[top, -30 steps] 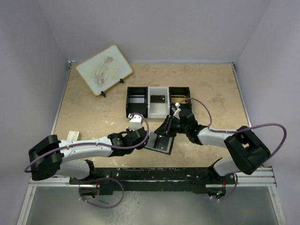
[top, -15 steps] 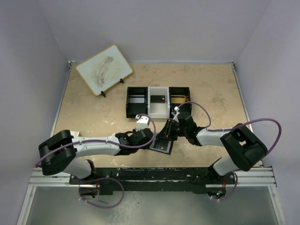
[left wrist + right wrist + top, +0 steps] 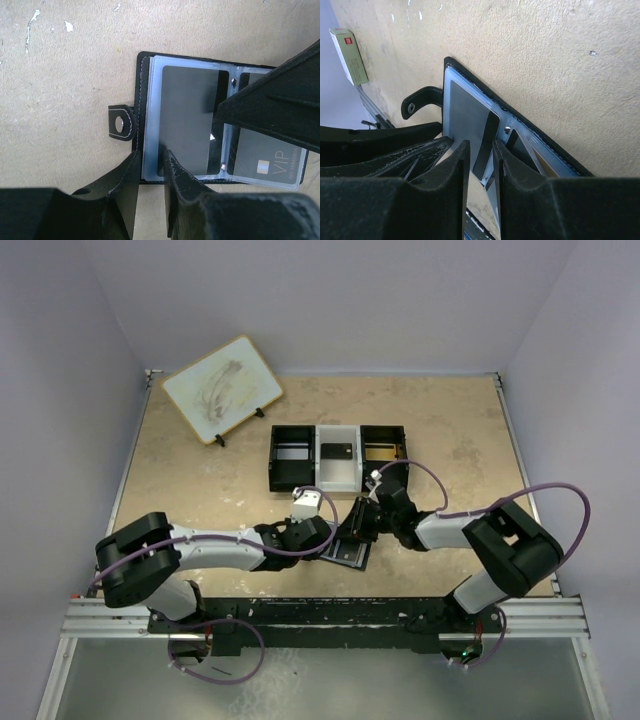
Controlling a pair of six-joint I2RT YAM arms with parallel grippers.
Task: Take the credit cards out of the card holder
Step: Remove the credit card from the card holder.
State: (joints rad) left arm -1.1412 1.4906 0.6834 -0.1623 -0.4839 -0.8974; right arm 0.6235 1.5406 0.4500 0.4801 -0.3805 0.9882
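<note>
The black card holder point(image 3: 350, 552) lies open on the table, its strap tab point(image 3: 121, 122) sticking out to the left. Dark credit cards sit in its pale sleeves, one on the left point(image 3: 187, 120) and one marked VIP point(image 3: 265, 157) on the right. My left gripper point(image 3: 151, 156) is at the holder's near left corner. Its jaws are a narrow gap apart, and the sleeve edge and table show between them. My right gripper point(image 3: 481, 145) is part open at a thin sleeve leaf at the holder's middle. One of its fingers point(image 3: 270, 100) hides part of the right half.
A black-and-white three-compartment tray point(image 3: 272, 455) stands behind the holder, with a dark flat rectangle point(image 3: 337, 451) in its middle part. A small whiteboard on a stand point(image 3: 222, 388) is at the back left. A white-and-red little box point(image 3: 349, 55) lies near the table's left front edge.
My left arm has lowered its gripper at the holder's near left corner. The right gripper has moved down slightly, still at the leaf.
</note>
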